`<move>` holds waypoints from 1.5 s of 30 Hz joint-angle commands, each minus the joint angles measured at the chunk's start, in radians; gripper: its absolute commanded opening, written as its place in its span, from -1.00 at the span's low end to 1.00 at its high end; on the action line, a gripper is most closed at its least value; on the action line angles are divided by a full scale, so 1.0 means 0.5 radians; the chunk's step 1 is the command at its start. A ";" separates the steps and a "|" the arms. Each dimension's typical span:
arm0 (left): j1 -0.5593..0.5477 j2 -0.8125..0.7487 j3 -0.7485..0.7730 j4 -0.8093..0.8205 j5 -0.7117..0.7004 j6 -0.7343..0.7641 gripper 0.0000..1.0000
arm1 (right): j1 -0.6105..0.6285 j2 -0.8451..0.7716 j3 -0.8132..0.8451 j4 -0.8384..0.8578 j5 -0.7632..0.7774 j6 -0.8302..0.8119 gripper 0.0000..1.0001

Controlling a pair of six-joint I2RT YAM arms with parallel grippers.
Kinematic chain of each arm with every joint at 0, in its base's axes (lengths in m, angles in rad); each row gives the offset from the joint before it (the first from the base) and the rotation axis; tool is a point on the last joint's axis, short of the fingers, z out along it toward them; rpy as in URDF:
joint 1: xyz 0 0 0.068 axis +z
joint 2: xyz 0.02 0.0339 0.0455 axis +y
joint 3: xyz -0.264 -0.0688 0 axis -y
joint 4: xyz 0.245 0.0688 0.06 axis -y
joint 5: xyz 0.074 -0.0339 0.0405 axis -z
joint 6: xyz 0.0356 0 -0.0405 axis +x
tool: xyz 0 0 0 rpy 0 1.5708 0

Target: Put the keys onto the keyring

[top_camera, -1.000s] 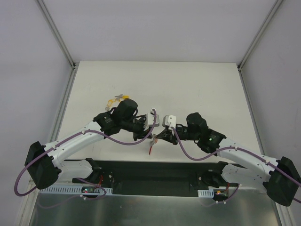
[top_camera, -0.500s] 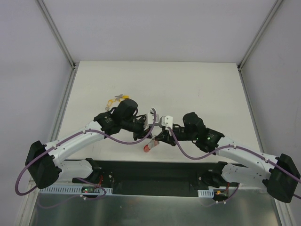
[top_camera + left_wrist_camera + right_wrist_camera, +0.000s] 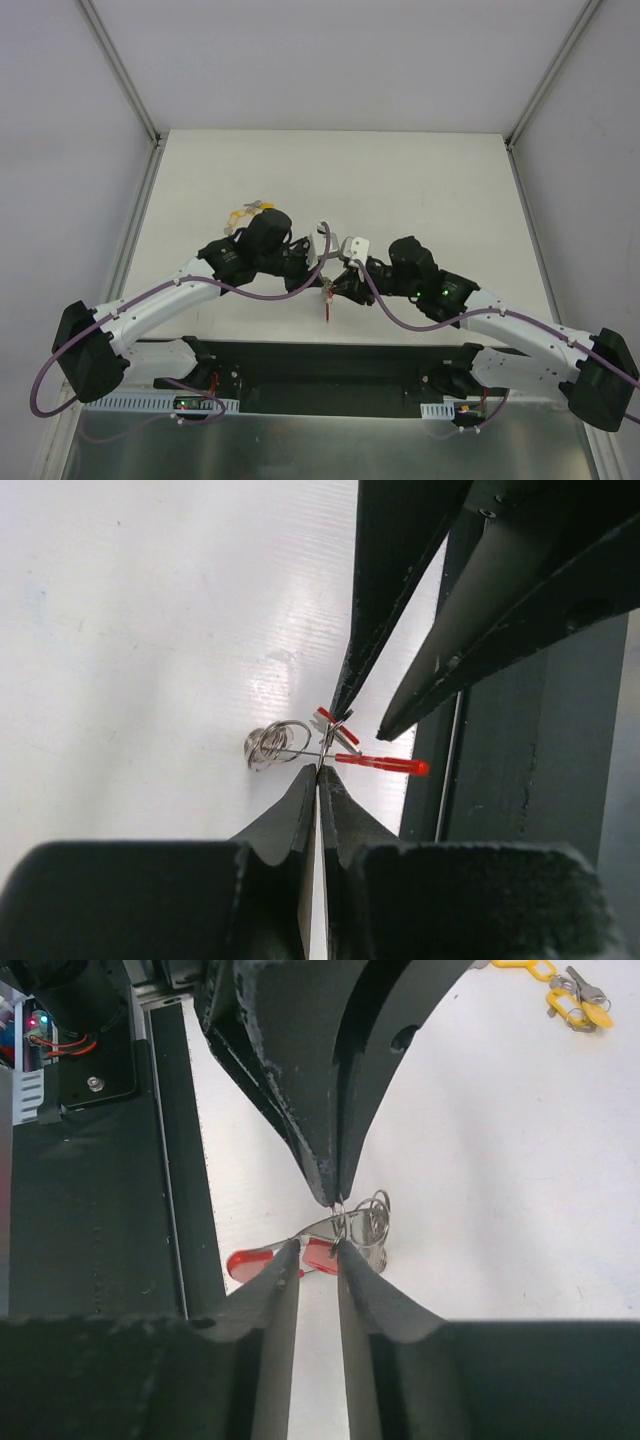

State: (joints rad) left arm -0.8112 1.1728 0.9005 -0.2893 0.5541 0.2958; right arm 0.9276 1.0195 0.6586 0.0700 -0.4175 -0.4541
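Note:
The keyring [image 3: 328, 305] hangs between my two grippers near the table's front edge. Its red plastic part [image 3: 380, 764] and silvery coil [image 3: 268, 746] show in the left wrist view. My left gripper [image 3: 318, 770] is shut on a thin wire loop of it. My right gripper [image 3: 315, 1250] is slightly open around the red part [image 3: 250, 1263], beside the coil [image 3: 372, 1215], with the left gripper's shut fingertips [image 3: 335, 1195] just above. In the top view the left gripper [image 3: 322, 278] and right gripper [image 3: 338, 284] meet tip to tip. Yellow-tagged keys [image 3: 248, 211] lie on the table behind the left arm.
The keys also show at the top right of the right wrist view [image 3: 575, 995]. A black base strip [image 3: 330, 365] runs along the table's front edge just below the grippers. White walls with metal rails [image 3: 135, 90] enclose the white table [image 3: 430, 180].
Both grippers have stayed together at the centre. The red part swung out to the lower left half a second ago and now hangs straight down below the tips.

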 commanded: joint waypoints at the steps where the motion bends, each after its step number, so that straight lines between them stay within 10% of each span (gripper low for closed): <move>1: -0.090 -0.026 -0.055 0.115 -0.062 0.052 -1.00 | 0.038 -0.097 0.131 0.020 0.037 0.086 -0.45; 45: -0.040 -0.057 -0.068 0.312 0.165 0.093 -1.00 | -0.312 -0.063 -0.072 -0.005 -0.521 -0.064 -0.67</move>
State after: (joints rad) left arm -0.8425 1.1751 0.8646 -0.1875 0.5797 0.3527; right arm 0.7753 0.9852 0.6300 0.0368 -0.6415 -0.4656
